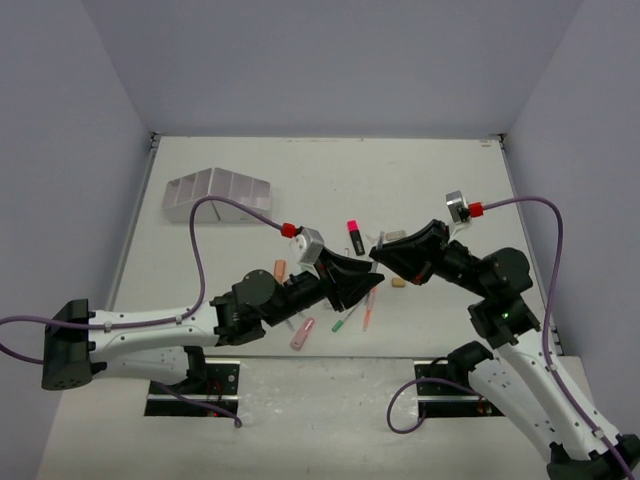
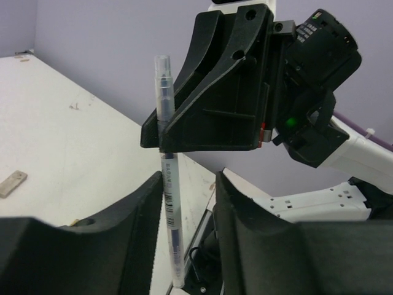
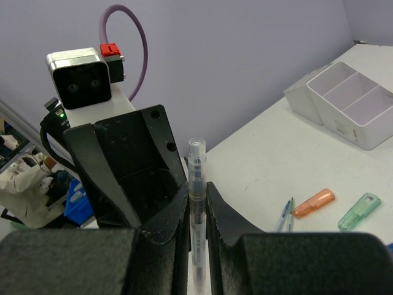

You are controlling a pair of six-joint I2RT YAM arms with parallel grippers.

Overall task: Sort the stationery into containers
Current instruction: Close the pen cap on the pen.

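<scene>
Above the table [image 1: 300, 170], two right fingers [image 3: 161, 228] pinch one pen [image 3: 197, 184].

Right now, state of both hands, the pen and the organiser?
right hand: shut on the clear pen
left hand: open, fingers either side of the pen
clear pen: off the table, held by right hand
white organiser: on the table, compartments in view empty
orange highlighter: lying on table

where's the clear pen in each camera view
top external: it is visible at centre, between the two grippers.
left wrist: pen upright, left of centre, passing between the open jaws of the left gripper.
right wrist: upright at bottom centre, pinched in the jaws.
shared landmark: the right gripper holding it, seen in all three.
</scene>
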